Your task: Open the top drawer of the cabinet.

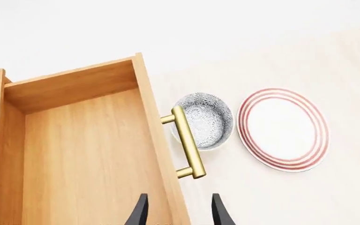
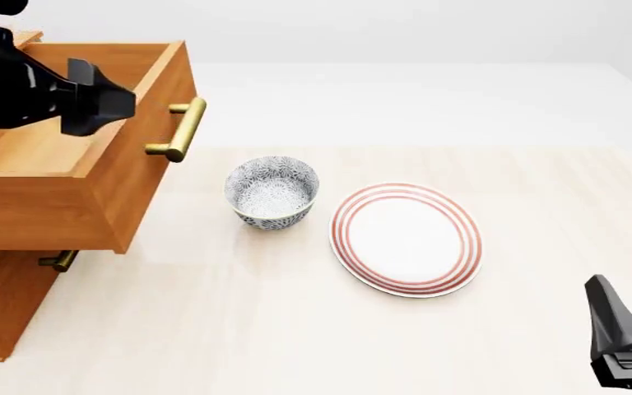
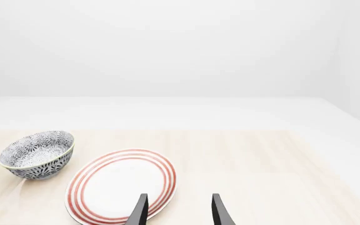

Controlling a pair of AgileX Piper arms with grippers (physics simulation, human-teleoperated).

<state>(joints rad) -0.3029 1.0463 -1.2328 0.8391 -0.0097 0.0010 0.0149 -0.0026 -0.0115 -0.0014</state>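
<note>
While the top drawer [image 2: 85, 177] sits pulled well out of the cabinet [image 2: 3, 304], we see the left gripper [image 1: 178, 215] spread, holding nothing, above the drawer's front edge near the brass handle [image 1: 188, 142]. Right gripper [image 3: 178, 213] also spread, low by the plate [image 2: 406, 239]; bowl [image 2: 272, 192] beside it.

We count one cabinet [image 2: 9, 304] with one top drawer [image 2: 96, 189] pulled out, two visible brass handles [image 2: 184, 129], one bowl [image 2: 272, 192], one plate [image 2: 406, 239].
</note>
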